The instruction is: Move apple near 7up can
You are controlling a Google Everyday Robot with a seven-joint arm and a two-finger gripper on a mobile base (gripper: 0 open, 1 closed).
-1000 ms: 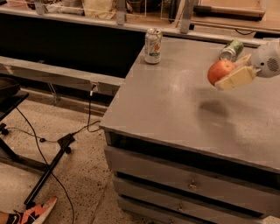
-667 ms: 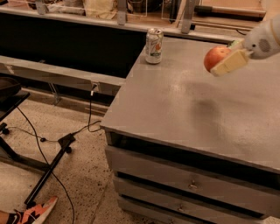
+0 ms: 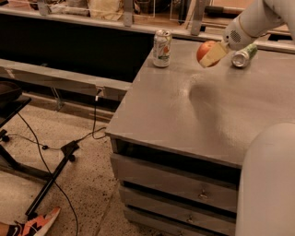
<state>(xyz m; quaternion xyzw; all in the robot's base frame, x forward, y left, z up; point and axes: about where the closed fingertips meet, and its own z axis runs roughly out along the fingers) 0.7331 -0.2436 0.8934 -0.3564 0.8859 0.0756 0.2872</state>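
The 7up can (image 3: 162, 48), whitish-silver with green print and an orange-red spot, stands upright at the far left corner of the grey cabinet top (image 3: 207, 110). My gripper (image 3: 211, 55) is shut on the orange-red apple (image 3: 205, 50) and holds it in the air above the back of the top, to the right of the can and apart from it. A pale finger (image 3: 215, 55) covers the apple's right side.
A green can with a silver end (image 3: 243, 55) lies on its side at the back right, just right of the gripper. My arm's white casing (image 3: 267, 184) fills the lower right. A shelf with clutter (image 3: 106, 9) runs behind. Cables and a stand (image 3: 55, 166) lie on the floor at left.
The gripper has carried the apple back and to the left, away from the lying green can and closer to the 7up can. The cans have not moved.
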